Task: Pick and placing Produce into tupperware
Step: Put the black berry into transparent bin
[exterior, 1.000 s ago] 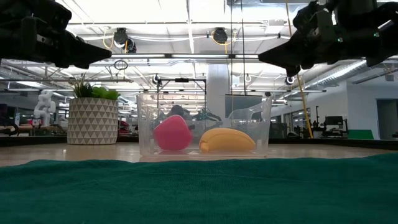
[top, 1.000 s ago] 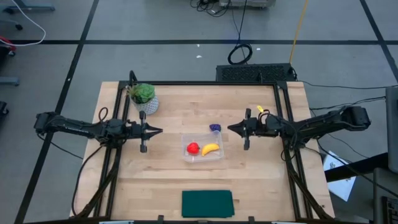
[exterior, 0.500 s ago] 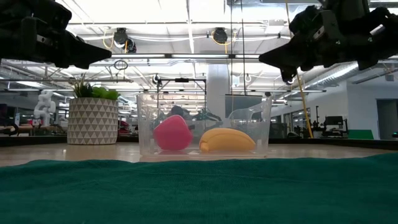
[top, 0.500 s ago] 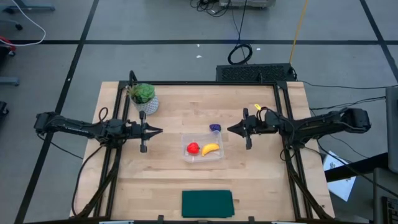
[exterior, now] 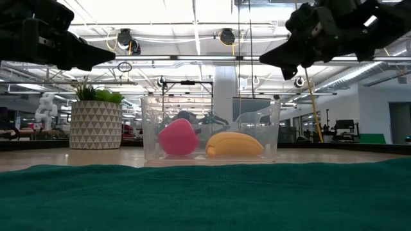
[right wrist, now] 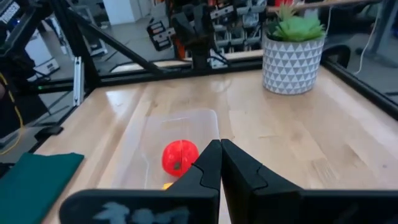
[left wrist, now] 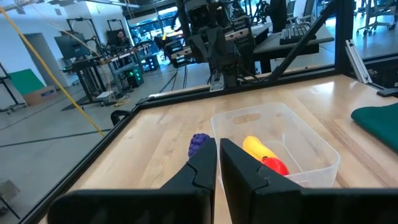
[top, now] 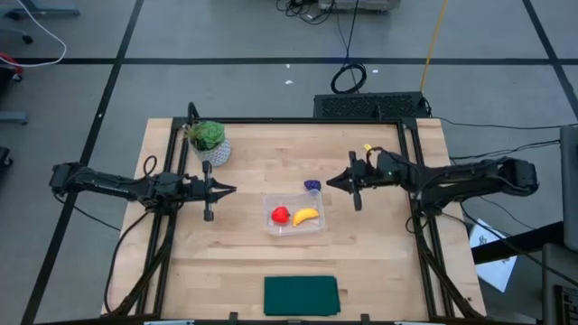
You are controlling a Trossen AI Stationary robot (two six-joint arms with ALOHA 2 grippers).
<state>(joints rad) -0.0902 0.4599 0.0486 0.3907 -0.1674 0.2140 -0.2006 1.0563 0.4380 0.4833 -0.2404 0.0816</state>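
The clear tupperware (top: 293,198) stands mid-table. Inside it on the floor lie the round red fruit (top: 281,215) and the yellow banana (top: 307,215). The dark purple piece (top: 312,185) rests on the wood just outside the container's far right corner; it also shows beside my left fingers (left wrist: 199,143). My right gripper (top: 329,183) hovers shut, nearly level, a little to the right of the purple piece and well above the table (exterior: 263,59). My left gripper (top: 233,190) hangs shut and level to the left of the container, holding nothing.
A green plant in a white patterned pot (top: 208,140) stands at the far left of the table. A dark green flat cloth (top: 301,295) lies at the near edge. Black frame rails (top: 408,171) run along the left, right and far sides.
My right gripper has turned a little, almost in place, and has kept its height. It has stayed shut. The produce and the tupperware have not moved.
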